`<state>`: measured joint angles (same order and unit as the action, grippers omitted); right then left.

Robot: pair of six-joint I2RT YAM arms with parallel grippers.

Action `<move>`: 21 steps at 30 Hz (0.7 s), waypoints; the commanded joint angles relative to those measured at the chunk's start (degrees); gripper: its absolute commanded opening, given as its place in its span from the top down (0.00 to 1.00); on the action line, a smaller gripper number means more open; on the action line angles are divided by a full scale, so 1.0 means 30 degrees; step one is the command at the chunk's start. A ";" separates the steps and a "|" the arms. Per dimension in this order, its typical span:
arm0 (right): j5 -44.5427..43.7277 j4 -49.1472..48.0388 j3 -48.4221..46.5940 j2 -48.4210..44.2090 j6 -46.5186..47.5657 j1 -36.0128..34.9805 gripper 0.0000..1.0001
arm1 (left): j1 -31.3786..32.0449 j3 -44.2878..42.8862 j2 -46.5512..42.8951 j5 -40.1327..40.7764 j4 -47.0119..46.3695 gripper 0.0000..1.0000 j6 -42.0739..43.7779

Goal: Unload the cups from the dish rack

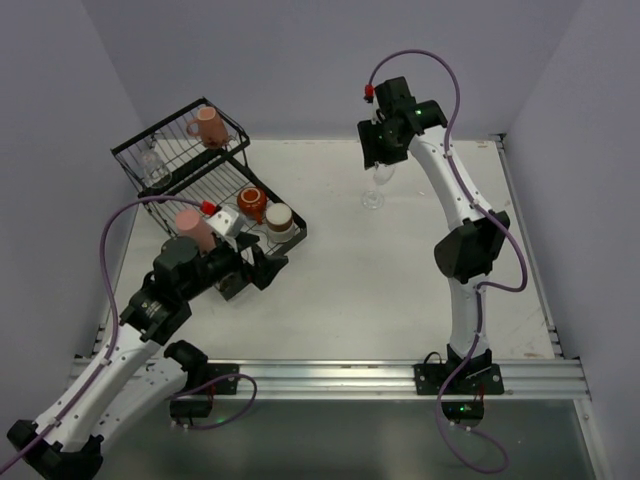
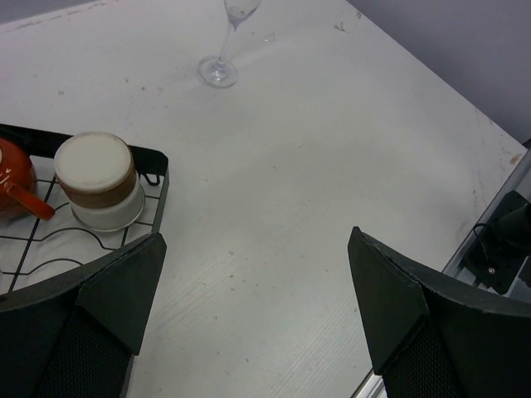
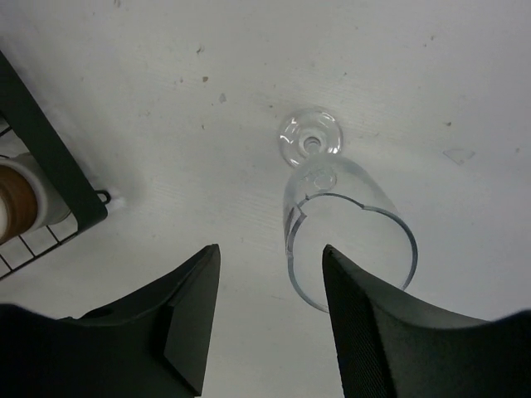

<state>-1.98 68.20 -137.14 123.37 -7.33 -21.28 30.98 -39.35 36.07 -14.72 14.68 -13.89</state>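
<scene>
Right wrist, stemmed glass (image 3: 340, 186) (upright) just under parted right hand (image 3: 270, 249)

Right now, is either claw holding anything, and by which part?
Nothing is held. The left claw is open and empty; the right claw is open, one finger clear of the wine glass standing on the table.

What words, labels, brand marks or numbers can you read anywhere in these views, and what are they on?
None: no text can be read in any view.
The pink mug, orange-red mug, brown-banded cup, stemmed glass, dish rack and table show no lettering, label or number.
</scene>
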 commanded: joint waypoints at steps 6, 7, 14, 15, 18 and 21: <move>0.0513 -0.2780 0.0419 -0.1806 0.0014 0.0149 0.34 | -0.0366 -0.0212 0.0338 0.0979 -0.0292 0.00 -0.0057; 0.0542 -0.2929 0.0653 -0.2155 -0.0045 0.0149 0.33 | -0.0366 -0.0241 0.0367 0.1213 -0.0293 0.00 -0.0144; 0.0745 -0.4862 0.2382 -0.4526 -0.0426 0.0149 0.24 | -0.0366 -0.0738 0.1039 0.3291 -0.0118 0.00 -0.0788; 0.1066 -0.5241 0.2529 -0.4793 -0.0456 0.0149 0.23 | -0.0366 -0.0827 0.1186 0.3528 -0.0146 0.00 -0.0935; 0.1508 -0.5828 0.2939 -0.5848 -0.0514 0.0150 0.22 | -0.0366 -0.1149 0.1743 0.4202 -0.0350 0.00 -0.1638; 0.2033 -0.6587 0.3494 -0.7018 -0.0835 0.0149 0.20 | -0.0366 -0.1413 0.2621 0.4789 -0.0963 0.00 -0.2370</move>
<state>1.32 53.93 -127.70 107.94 -8.49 -21.19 30.33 -40.45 42.11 -4.03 14.55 -17.69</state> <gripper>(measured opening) 0.789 0.997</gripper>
